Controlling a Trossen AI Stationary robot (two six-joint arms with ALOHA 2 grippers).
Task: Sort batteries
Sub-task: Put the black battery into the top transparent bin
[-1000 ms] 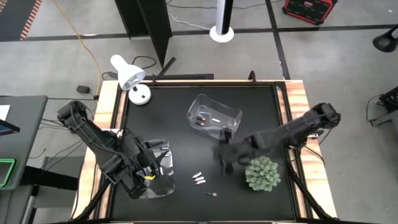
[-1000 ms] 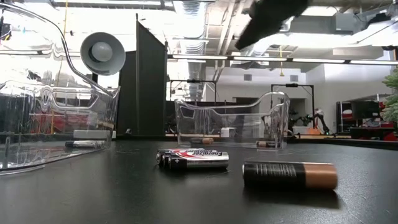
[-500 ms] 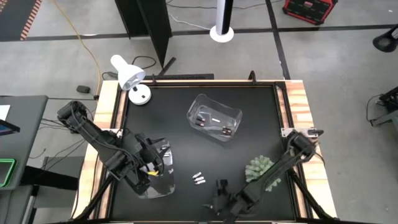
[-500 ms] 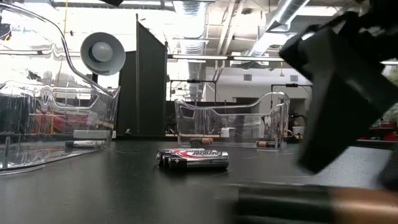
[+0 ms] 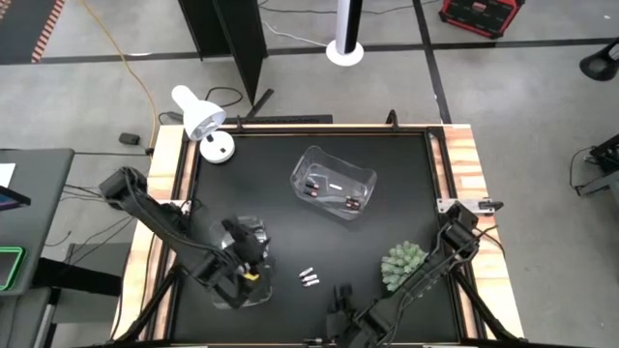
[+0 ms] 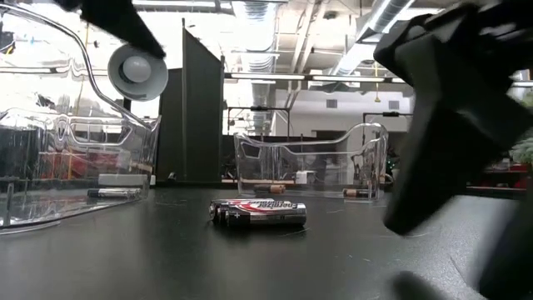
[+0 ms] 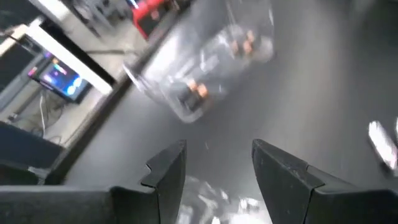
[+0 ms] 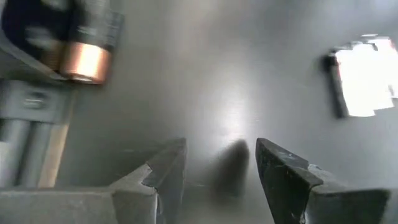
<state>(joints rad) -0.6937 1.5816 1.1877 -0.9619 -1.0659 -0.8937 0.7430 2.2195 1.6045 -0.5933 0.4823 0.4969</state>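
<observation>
Three silvery-white batteries (image 5: 309, 278) (image 6: 258, 213) lie side by side on the black table. One dark battery with a copper end (image 8: 74, 53) lies by the near edge. My right gripper (image 5: 338, 298) (image 8: 214, 165) hangs open just beside it, with only bare table between the fingers. That battery is out of sight in the low view. My left gripper (image 5: 253, 244) (image 7: 214, 168) is open above the near-left clear bin (image 5: 247, 275). The far clear bin (image 5: 334, 184) (image 7: 205, 62) holds several batteries.
A spiky green plant (image 5: 406, 266) stands beside my right arm at the near right. A white desk lamp (image 5: 198, 116) sits at the far left corner. The near-left bin (image 6: 67, 167) holds batteries too. Bare black table lies between the two bins.
My right gripper has swung from the middle of the table, near the far bin, toward the near edge and down to the dark battery, staying open. My left gripper has sunk a little toward the near-left bin, also open.
</observation>
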